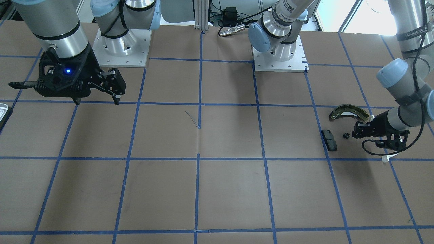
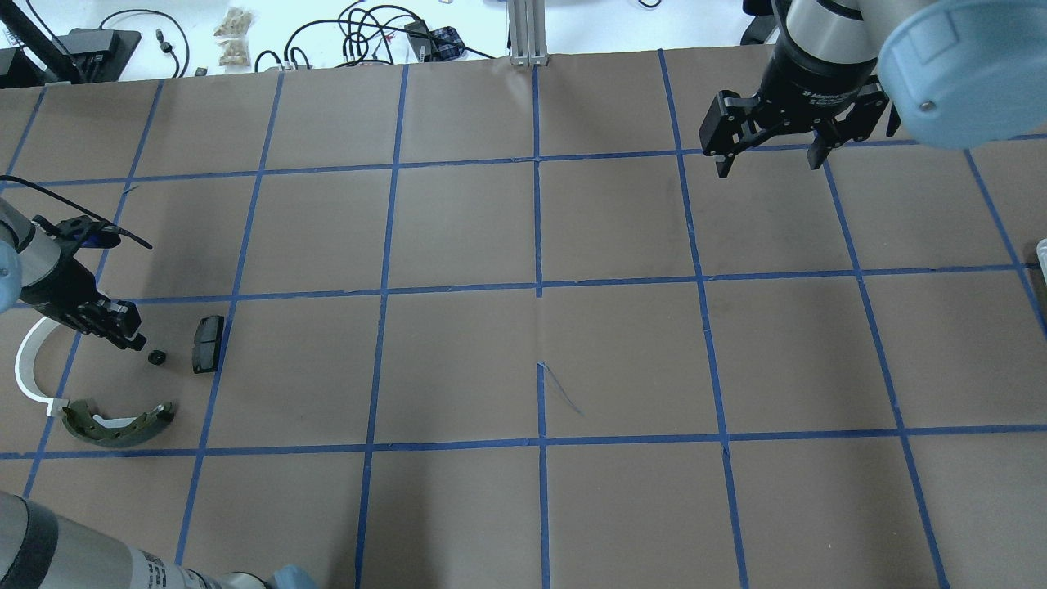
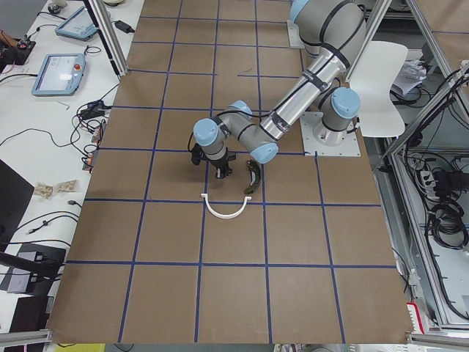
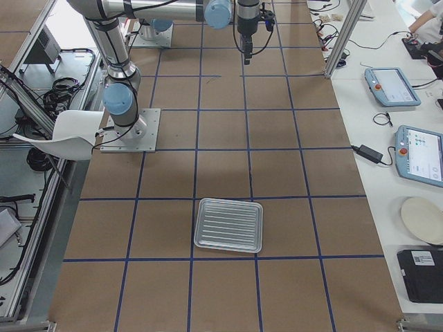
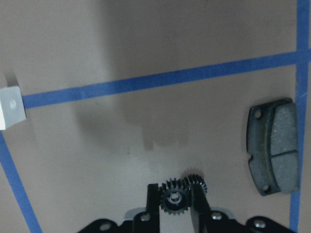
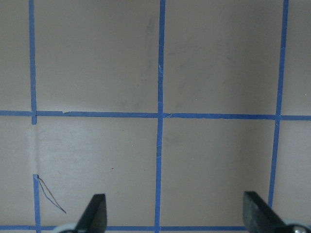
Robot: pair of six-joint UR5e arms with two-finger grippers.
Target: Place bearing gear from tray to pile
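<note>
Item 1, left end of the desk: I log the pile, made up of white plastic arc, brake shoe just beside it, and black pad.
Item 2: left gripper, low at the pile, fingers clenched on the bearing gear, pad just beside.
Item 3, right half, towards the far edge: right gripper, fingers spread wide.
Item 4, right end: tray, well apart from both grippers.

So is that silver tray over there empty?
Empty. In the exterior right view the tray shows only its bare ribbed floor, with nothing lying in it.
</note>
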